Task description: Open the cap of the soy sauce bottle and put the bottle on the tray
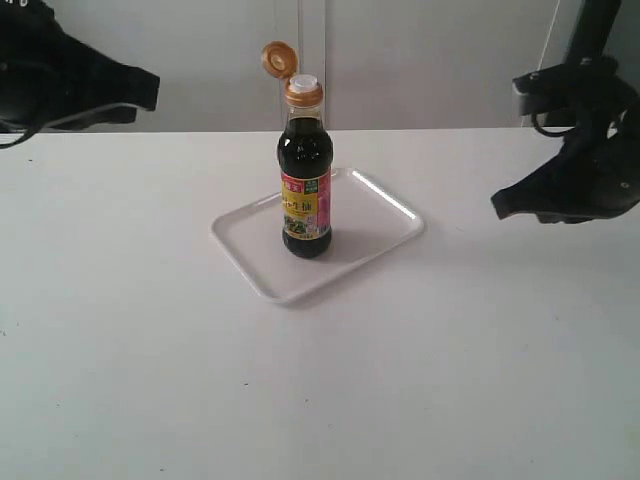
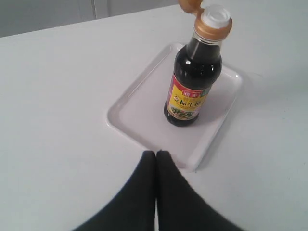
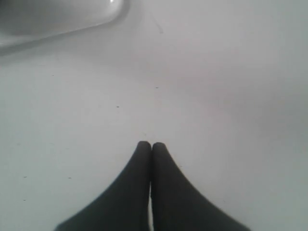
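The soy sauce bottle [image 1: 305, 190] stands upright in the middle of the white tray [image 1: 372, 202], dark liquid behind a pink, yellow and green label. Its golden-tan cap [image 1: 279, 58] is flipped back on its hinge, baring the white spout [image 1: 304, 82]. In the left wrist view the bottle [image 2: 192, 82] stands on the tray [image 2: 139, 110] just beyond my left gripper [image 2: 156, 153], which is shut on nothing. My right gripper [image 3: 151, 144] is shut over bare table, with a corner of the tray [image 3: 62, 29] beyond it. Both arms hang back from the bottle, the left arm [image 1: 70, 85] and the right arm [image 1: 575, 175].
The white table [image 1: 320, 390] spreads wide on all sides of the tray. A pale wall runs along its far edge. Nothing else stands on the surface.
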`<state>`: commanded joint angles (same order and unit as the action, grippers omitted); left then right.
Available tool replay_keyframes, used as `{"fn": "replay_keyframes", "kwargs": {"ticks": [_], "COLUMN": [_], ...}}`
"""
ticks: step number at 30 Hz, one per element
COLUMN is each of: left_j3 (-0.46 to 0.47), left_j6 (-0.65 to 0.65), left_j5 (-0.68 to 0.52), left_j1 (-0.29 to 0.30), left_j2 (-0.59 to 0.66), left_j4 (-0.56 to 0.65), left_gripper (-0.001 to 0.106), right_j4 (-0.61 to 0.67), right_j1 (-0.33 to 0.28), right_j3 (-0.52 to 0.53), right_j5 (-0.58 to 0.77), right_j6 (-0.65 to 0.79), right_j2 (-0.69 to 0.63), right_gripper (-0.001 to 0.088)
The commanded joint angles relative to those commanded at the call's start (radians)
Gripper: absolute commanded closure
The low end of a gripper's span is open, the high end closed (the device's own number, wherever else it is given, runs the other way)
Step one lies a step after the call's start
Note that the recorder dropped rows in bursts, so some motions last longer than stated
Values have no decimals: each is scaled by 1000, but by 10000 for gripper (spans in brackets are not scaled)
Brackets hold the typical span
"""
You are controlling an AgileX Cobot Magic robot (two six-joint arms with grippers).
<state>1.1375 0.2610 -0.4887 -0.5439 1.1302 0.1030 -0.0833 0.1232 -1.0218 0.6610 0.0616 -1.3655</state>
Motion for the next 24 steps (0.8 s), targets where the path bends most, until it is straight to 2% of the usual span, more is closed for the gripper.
{"fn": "replay_keyframes", "kwargs": {"ticks": [6, 14, 24], "left_j3": [-60, -234, -397], "left_j6": [-3, 54, 54], "left_j5": [44, 205, 333], "left_j1": [0, 0, 0], "left_j2": [-69, -191, -330], "left_j4": [2, 2, 6], "left_gripper": [1053, 1053, 1053], "right_j4": [-7, -4, -4], "right_j1": [-7, -7, -7], "right_j3": [2, 120, 265], "right_j5": [-7, -147, -216], "right_j6": [-24, -67, -62], "right_j2": [168, 423, 648], "right_gripper": [868, 868, 868]}}
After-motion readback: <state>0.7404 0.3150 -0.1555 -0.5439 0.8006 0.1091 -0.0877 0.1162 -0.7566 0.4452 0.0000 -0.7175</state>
